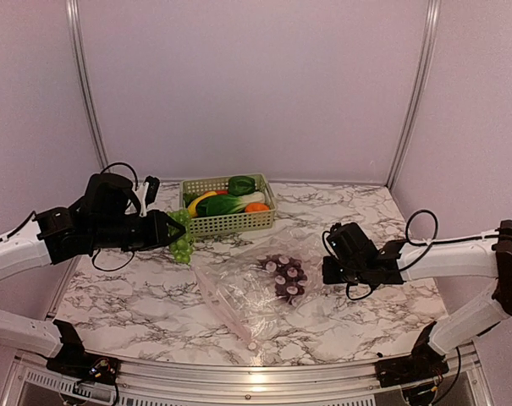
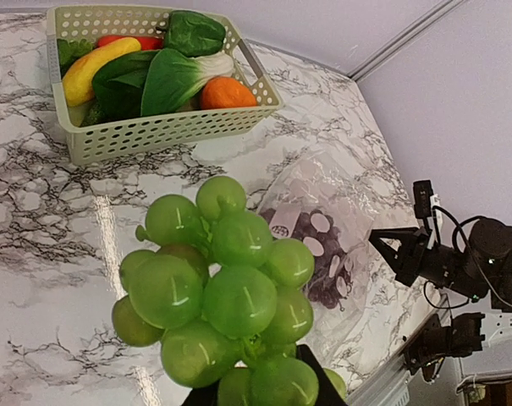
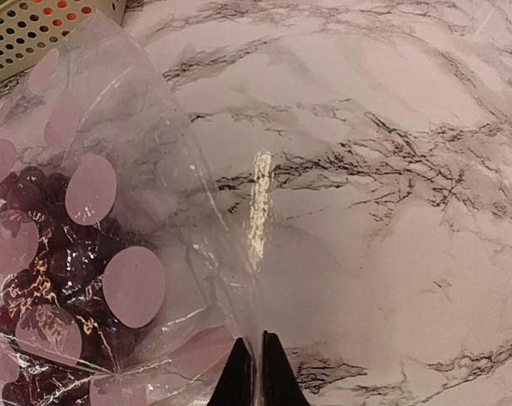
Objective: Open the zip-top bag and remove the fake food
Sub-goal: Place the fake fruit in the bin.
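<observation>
My left gripper point(image 1: 173, 230) grips a bunch of green plastic grapes point(image 2: 230, 296), held in the air a little left of the zip-top bag point(image 1: 247, 292). The clear crinkly bag lies on the marble table with a purple grape bunch point(image 1: 283, 275) inside it. At the bag's right side my right gripper point(image 3: 257, 372) is shut, pinching a thin fold of the bag's film point(image 3: 154, 169). The purple grapes point(image 3: 61, 271) lie to the left of that pinch. More fake food lies in the basket: a yellow piece point(image 2: 99, 68), leafy greens point(image 2: 171, 80) and an orange piece point(image 2: 226, 93).
The pale green lattice basket point(image 1: 230, 223) stands at the back centre, just behind the held green grapes. The right arm point(image 2: 459, 262) reaches in from the right. Lilac walls close off the table's back and sides.
</observation>
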Motion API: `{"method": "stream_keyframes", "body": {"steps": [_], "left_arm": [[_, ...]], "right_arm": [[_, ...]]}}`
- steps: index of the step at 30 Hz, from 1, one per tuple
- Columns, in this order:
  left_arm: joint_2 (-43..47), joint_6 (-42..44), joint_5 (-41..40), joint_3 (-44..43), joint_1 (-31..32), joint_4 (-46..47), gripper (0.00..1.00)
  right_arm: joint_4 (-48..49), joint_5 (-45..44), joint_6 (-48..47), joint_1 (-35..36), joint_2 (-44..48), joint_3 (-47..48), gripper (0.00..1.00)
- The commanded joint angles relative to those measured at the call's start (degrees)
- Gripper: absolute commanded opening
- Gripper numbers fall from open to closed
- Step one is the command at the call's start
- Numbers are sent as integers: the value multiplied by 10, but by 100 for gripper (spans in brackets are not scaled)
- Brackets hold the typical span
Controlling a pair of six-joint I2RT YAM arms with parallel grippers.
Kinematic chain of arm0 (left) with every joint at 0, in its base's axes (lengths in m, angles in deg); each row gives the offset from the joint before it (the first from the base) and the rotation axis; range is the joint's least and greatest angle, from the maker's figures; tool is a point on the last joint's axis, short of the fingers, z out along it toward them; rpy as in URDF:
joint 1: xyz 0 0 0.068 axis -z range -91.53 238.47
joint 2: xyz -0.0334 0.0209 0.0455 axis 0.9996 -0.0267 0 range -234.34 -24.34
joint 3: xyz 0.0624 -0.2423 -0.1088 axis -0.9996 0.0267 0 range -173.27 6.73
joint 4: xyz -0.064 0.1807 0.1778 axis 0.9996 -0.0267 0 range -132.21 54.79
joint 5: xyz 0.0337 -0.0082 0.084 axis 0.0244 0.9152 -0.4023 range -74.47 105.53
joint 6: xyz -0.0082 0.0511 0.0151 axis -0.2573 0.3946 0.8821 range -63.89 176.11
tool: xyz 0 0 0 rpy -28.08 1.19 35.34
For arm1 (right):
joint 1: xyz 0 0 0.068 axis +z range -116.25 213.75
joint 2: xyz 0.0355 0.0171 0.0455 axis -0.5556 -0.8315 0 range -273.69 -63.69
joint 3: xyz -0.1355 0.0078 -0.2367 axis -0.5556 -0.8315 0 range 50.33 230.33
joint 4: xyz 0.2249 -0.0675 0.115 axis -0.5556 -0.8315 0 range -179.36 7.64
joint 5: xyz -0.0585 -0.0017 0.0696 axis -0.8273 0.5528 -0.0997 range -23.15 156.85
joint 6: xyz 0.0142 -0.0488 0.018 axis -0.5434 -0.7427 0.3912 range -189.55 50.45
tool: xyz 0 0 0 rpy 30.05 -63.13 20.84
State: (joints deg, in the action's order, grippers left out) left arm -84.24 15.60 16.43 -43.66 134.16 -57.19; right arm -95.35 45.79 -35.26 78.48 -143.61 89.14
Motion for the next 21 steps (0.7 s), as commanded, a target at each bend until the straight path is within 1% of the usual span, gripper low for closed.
{"method": "stream_keyframes", "body": {"steps": [1,5,10,16,21], "left_arm": [[-84,57,-4,-56,-52,56,25],[-181,85,42,-115,-103,99,25],[-299,138,77,-215,-159,96,25],[-441,215,99,-342,-208,35,25],[-538,267,105,-427,-227,-6,24]], "right_arm": [[4,4,4,9,24,7,5],[5,7,9,21,28,2,5],[5,12,23,37,38,-12,4],[-6,12,43,50,72,-34,3],[-24,13,52,54,105,-46,3]]}}
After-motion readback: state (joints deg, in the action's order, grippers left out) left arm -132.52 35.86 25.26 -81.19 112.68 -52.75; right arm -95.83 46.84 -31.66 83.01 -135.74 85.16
